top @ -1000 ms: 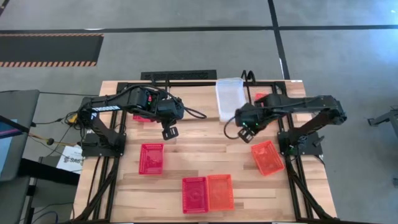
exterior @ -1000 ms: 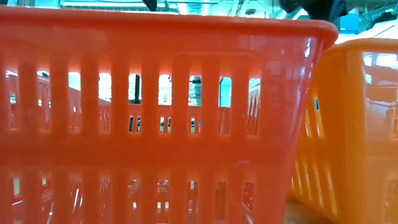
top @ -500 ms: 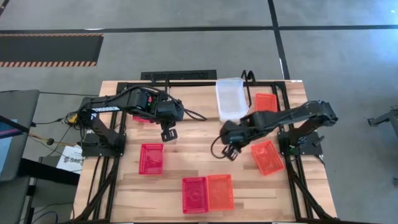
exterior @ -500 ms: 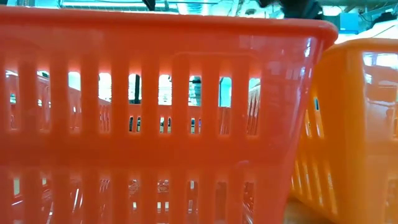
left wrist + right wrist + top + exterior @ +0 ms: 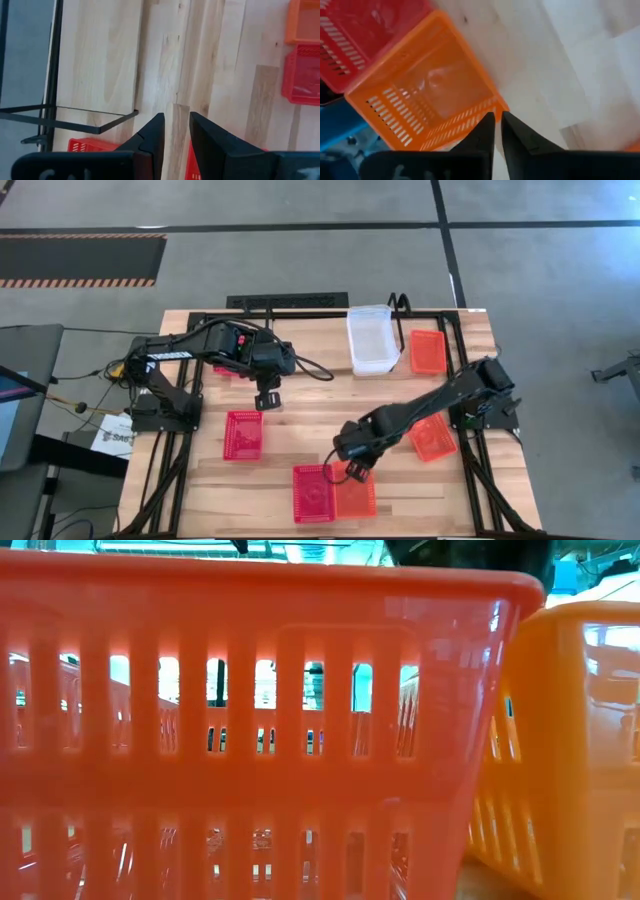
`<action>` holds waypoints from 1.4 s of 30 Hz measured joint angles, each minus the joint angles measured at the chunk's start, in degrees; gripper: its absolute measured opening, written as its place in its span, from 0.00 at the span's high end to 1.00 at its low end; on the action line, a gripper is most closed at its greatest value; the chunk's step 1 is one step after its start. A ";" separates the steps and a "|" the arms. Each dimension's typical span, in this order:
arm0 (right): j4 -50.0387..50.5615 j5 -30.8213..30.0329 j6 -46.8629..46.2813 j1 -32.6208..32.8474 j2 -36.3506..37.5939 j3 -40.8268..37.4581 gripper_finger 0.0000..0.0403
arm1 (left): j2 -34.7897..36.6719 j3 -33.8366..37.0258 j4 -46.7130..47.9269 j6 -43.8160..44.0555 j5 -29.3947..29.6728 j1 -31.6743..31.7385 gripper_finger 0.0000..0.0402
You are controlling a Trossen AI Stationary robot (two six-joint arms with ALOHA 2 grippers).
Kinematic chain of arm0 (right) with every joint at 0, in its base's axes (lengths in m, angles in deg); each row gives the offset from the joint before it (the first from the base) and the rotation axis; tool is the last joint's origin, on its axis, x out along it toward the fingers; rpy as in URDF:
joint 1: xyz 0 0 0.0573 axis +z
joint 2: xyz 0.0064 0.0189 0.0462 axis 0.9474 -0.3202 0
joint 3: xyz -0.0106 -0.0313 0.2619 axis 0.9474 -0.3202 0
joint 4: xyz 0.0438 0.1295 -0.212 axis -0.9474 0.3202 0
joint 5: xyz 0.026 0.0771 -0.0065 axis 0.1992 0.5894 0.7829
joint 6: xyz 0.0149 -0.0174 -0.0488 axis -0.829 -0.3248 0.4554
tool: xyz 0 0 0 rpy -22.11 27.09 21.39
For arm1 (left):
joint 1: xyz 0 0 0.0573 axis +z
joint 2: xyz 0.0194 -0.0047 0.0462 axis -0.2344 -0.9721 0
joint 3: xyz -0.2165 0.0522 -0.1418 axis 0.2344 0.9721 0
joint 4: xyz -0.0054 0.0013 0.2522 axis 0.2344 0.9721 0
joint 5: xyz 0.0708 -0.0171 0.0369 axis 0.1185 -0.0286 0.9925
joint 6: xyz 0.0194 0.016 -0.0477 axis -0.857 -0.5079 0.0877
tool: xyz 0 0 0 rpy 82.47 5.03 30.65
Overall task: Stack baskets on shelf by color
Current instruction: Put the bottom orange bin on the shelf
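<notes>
My right gripper hangs over the front middle of the table, just above the far rim of the orange basket; its jaws stand a narrow slit apart with nothing between them. That orange basket sits at the front edge, touching a red basket on its left. My left gripper hovers over bare wood left of the table's middle, jaws a little apart and empty, just behind another red basket that lies nearer the left edge. A tilted red-orange basket rests near the right edge. At the back edge the clear basket sits with a red-orange basket beside it toward the back right corner, where the thin black rods of the shelf show.
</notes>
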 joint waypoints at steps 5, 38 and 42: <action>-0.87 1.82 5.42 0.14 -1.87 -0.02 0.78 | 0.00 0.00 0.00 1.50 -0.36 0.00 0.80; -4.28 7.36 28.99 -0.81 -12.70 0.00 0.94 | 0.00 0.00 0.00 14.10 -0.37 0.00 0.80; -4.28 6.96 27.88 -1.75 -12.37 0.68 0.97 | 0.00 0.00 -0.01 14.12 -0.12 0.00 0.80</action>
